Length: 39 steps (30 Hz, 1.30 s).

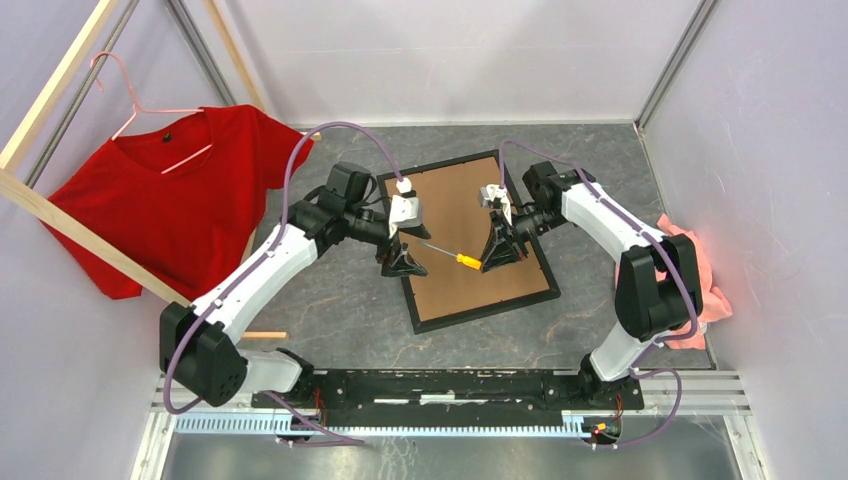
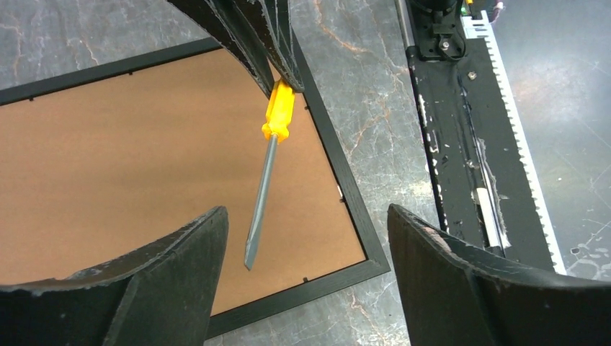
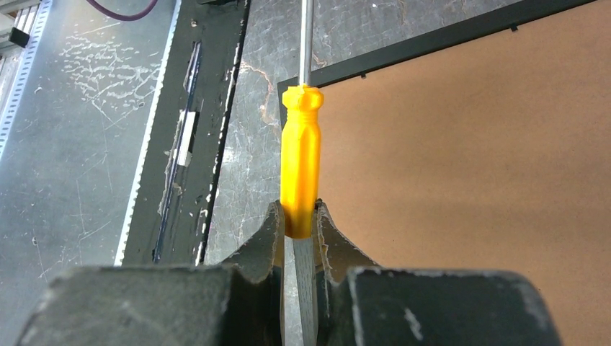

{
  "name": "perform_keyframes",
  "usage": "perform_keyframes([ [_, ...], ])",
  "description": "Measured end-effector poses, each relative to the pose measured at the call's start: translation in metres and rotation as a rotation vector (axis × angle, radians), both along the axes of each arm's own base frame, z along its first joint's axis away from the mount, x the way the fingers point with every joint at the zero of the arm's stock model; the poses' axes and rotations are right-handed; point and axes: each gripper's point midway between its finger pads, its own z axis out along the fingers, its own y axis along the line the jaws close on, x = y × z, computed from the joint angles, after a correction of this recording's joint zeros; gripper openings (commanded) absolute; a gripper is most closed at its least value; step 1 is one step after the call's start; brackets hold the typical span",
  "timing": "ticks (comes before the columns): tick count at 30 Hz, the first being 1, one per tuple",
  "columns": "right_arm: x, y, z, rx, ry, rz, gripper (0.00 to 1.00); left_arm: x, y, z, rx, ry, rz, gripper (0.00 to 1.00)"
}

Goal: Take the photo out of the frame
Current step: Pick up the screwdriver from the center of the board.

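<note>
Frame (image 1: 488, 311), stiff yet slender, is judged best levered at the backing board (image 1: 455, 290) by the screwdriver (image 3: 300, 166) clamped in the right gripper (image 3: 298, 220); the left gripper (image 2: 305, 216) is spread wide.

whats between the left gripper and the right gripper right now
A screwdriver: the right gripper holds its yellow handle, shaft pointing toward the open left gripper, over the brown backing board. The top external view shows it.
</note>
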Motion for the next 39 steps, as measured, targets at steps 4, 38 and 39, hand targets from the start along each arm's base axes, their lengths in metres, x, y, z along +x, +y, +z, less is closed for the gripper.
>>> perform_keyframes([
  [4,0.002,0.000,-0.002,-0.007,-0.003,-0.012,0.01,0.001,-0.005,-0.007,0.025,0.009,-0.003,0.79],
  [38,0.012,0.001,-0.006,-0.034,-0.047,-0.055,0.00,0.022,-0.021,-0.027,0.109,0.141,0.069,0.22],
  [39,0.012,0.001,-0.005,-0.033,-0.045,-0.054,0.00,0.023,-0.020,-0.027,0.112,0.138,0.073,0.19],
])
